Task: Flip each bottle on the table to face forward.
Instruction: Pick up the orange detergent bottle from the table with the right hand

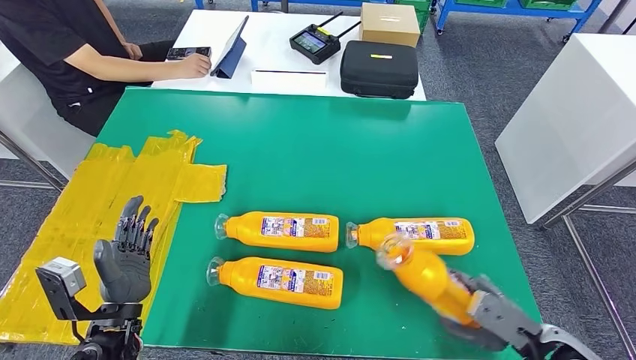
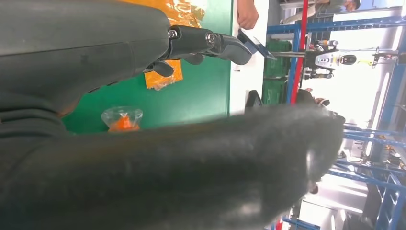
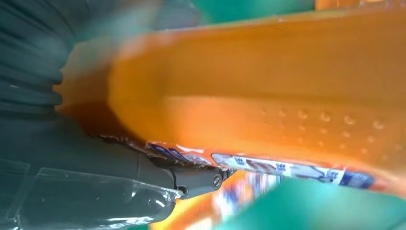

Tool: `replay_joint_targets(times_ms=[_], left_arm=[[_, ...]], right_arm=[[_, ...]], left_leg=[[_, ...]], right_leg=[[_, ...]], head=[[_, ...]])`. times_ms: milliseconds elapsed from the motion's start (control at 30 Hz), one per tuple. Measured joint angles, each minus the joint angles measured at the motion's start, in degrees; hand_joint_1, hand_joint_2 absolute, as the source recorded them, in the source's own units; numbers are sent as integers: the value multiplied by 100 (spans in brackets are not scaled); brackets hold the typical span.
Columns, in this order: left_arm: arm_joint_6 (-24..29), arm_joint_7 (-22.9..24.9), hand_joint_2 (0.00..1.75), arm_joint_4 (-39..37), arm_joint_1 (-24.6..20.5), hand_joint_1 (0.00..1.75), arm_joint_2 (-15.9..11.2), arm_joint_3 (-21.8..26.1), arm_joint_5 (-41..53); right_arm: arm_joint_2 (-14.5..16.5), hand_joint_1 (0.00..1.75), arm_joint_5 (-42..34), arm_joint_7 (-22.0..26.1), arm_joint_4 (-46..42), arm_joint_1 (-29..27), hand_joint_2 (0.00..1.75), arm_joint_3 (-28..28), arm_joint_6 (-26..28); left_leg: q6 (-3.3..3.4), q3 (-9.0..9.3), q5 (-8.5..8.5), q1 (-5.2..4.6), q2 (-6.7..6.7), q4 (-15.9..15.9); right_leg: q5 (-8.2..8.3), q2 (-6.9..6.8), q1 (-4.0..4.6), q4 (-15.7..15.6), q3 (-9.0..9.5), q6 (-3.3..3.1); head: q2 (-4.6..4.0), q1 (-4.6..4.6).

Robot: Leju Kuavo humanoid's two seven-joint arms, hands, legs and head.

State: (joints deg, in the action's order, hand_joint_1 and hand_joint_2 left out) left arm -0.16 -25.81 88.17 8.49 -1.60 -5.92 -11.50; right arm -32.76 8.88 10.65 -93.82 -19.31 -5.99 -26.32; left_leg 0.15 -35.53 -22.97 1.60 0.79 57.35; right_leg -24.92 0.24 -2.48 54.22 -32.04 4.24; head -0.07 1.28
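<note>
Three orange bottles with clear caps lie on the green table (image 1: 315, 150): one in the middle (image 1: 281, 231), one nearer the front (image 1: 279, 281), one at the right (image 1: 416, 235), all with labels up. My right hand (image 1: 480, 307) grips a fourth orange bottle (image 1: 426, 276) lifted off the table and tilted, cap up-left; up close its orange body (image 3: 268, 86) sits against the fingers (image 3: 191, 179). My left hand (image 1: 127, 255) is raised at the table's front left, fingers apart, holding nothing. A bottle cap (image 2: 122, 119) shows past its thumb (image 2: 167, 182).
Yellow plastic sheeting (image 1: 90, 202) covers the table's left edge. A person (image 1: 75, 52) sits at the far left by a white table (image 1: 285, 45) with a tablet, a controller, a black case (image 1: 379, 69) and a cardboard box. Another white table (image 1: 577, 112) stands right.
</note>
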Motion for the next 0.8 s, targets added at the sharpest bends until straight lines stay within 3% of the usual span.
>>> replay_joint_targets(times_ms=[200, 333, 467, 600, 800], left_arm=[[216, -75, 175, 73, 111, 0, 4, 57, 16], [405, -132, 175, 401, 324, 0, 80, 117, 152], [440, -67, 175, 684, 305, 0, 177, 8, 291], [293, 142, 175, 697, -108, 0, 256, -391, 295], [604, 33, 175, 586, -640, 0, 357, -1082, 330]], right_arm=[[287, 175, -1415, 612, -385, 74, 175, -673, -594], [647, 175, -1393, 747, -450, 617, 175, -651, -221], [1216, 175, -743, 737, -25, 1592, 175, 103, 710], [2065, 175, -326, 568, 812, 2663, 175, 1241, 1660], [2917, 175, 122, 170, 1097, 3293, 175, 2513, 2416]], left_leg=[[0, -22, -1, -2, 0, -1], [-2, -26, 2, 0, 5, -3], [-13, -24, 15, 10, 11, -4], [-19, -33, 43, 16, 26, -2], [-24, -52, 57, 15, 3, 0]], right_leg=[[-1, -1, -1, 1, -12, 0], [0, 4, 0, 1, -19, -1], [8, 9, 8, 4, -24, -10], [26, 10, 15, 20, -48, -23], [27, -9, 14, 39, -60, -21]], head=[[0, 2], [0, 2], [0, -1], [0, 1], [0, 1]])
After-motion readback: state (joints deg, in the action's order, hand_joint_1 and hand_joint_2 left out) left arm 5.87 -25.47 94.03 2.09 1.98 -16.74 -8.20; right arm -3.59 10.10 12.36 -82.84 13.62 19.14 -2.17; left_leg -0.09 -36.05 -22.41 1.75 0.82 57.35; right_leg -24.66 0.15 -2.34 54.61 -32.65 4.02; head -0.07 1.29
